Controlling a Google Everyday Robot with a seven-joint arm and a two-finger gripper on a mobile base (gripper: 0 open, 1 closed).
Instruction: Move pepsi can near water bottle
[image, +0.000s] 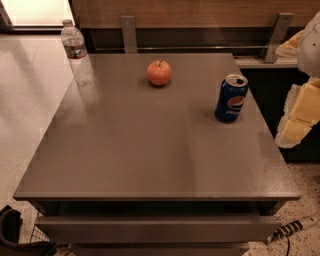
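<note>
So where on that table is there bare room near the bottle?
The tabletop is bare between the water bottle and the apple, and across its whole front half. Tightest at the right edge: the pepsi can, with the gripper just off that side.

**Apple and water bottle at the back of the counter**

A red-orange apple (159, 73) sits toward 12 o'clock on the grey counter (150, 155). A drawer front (150, 228) runs below at 6 o'clock. A metal bracket (128, 32) stands behind at 11 o'clock. The gripper (300, 116) hangs at 3 o'clock, off the counter.
</note>
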